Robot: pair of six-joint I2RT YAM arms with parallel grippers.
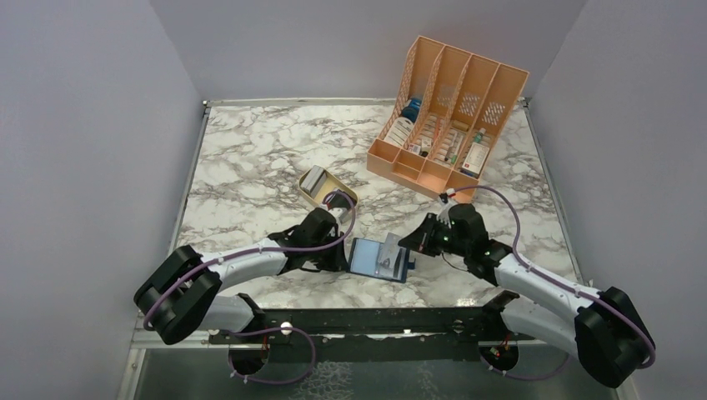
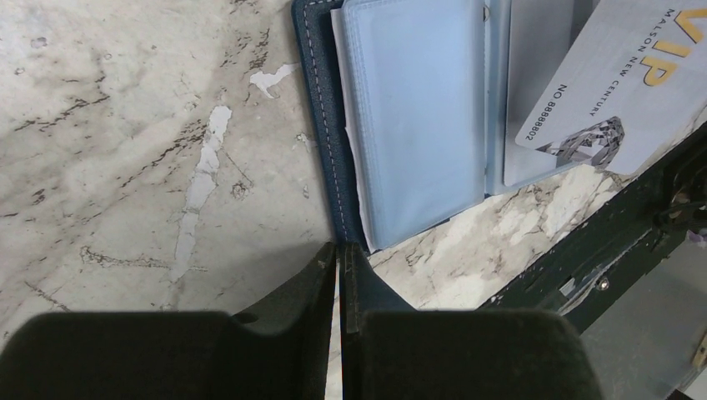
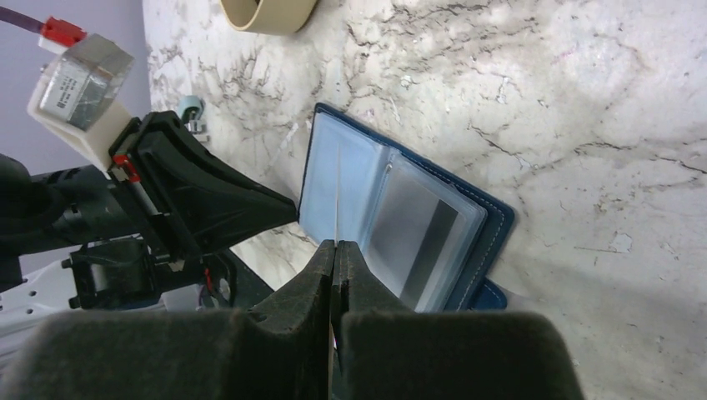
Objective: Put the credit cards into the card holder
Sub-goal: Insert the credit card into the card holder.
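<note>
A grey-veined marble surface [image 1: 250, 158] is enclosed by plain lavender-grey walls [image 1: 83, 125]. Near its front edge, between the two arms, the navy card holder [image 1: 364, 258] is laid open, with its clear sleeve pages [image 2: 417, 108] lying nearly flat to either side. The left gripper [image 2: 338, 250] is seen with its fingers pressed together on the left edge of the navy cover, apparently steadying it. The right gripper [image 3: 335, 247] is clamped on a silver VIP credit card [image 2: 609, 83], which is held tilted over the right-hand pages and has not yet entered a pocket.

Several failures can be expected from here. A pocket mouth could be missed, so that the card is slid between two pages instead of into a sleeve. The springy pages could be flipped or buckled by the card's edge. As only the cover's edge is held, the holder could be pivoted or dragged by the push. The thin card could also be twisted in so narrow a pinch.

Further greyish cards [image 1: 317, 185] are kept in an open gold tin [image 1: 321, 169] just beyond the left gripper. Bottles and small boxes are held in the slots of a peach file rack [image 1: 500, 83] at the far right.
</note>
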